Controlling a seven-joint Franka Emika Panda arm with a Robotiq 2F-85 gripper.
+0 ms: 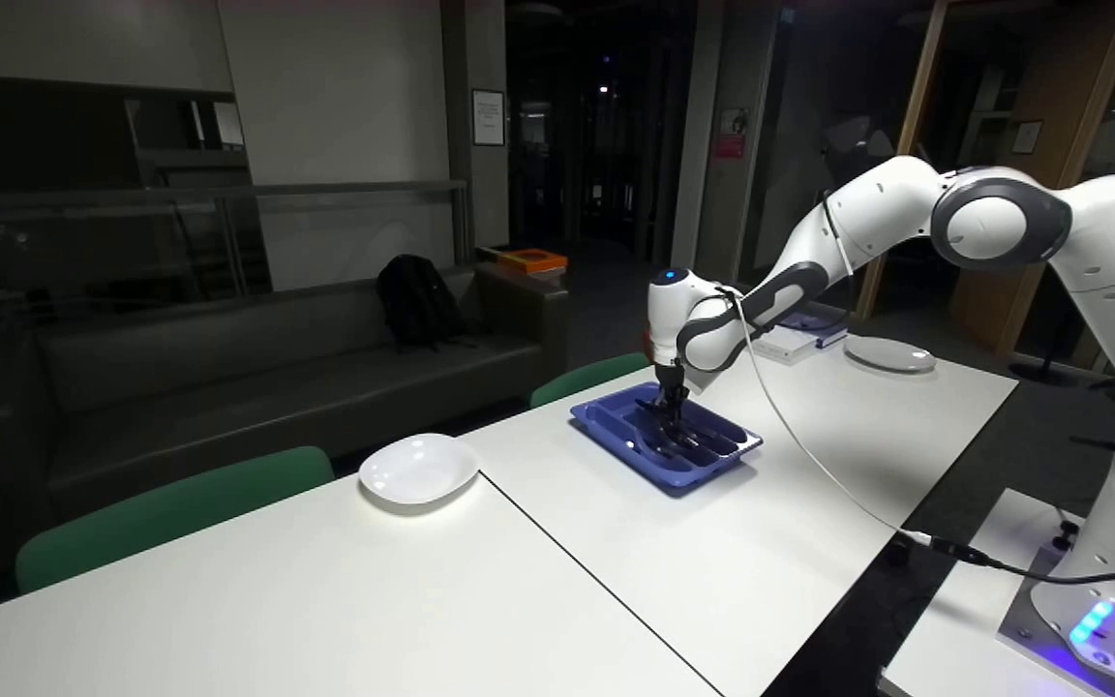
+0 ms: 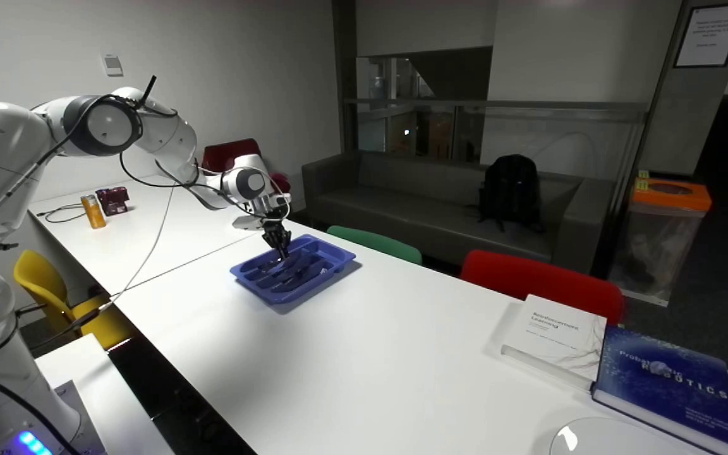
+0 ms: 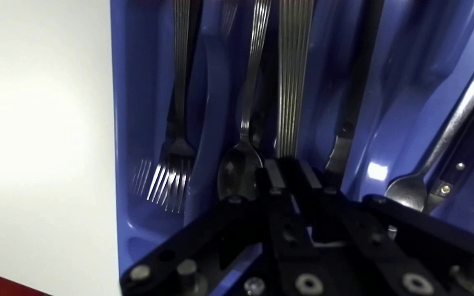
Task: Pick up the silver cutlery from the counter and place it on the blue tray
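White worktop point(image 2: 402, 354) holds a blue tray point(image 3: 140, 90). In or just over the tray's middle, the claw point(image 3: 291, 172) pinches some silver cutlery point(image 3: 292, 82); it should sink softly, then let go slowly.

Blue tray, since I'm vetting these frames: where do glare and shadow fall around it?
Wrist view: bright glare patch on the blue tray, counter beside it nearly washed out; both exterior views: soft shadow on the counter beside the tray.

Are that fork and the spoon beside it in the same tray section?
No: in the wrist view, a blue divider stands between the fork and spoon.
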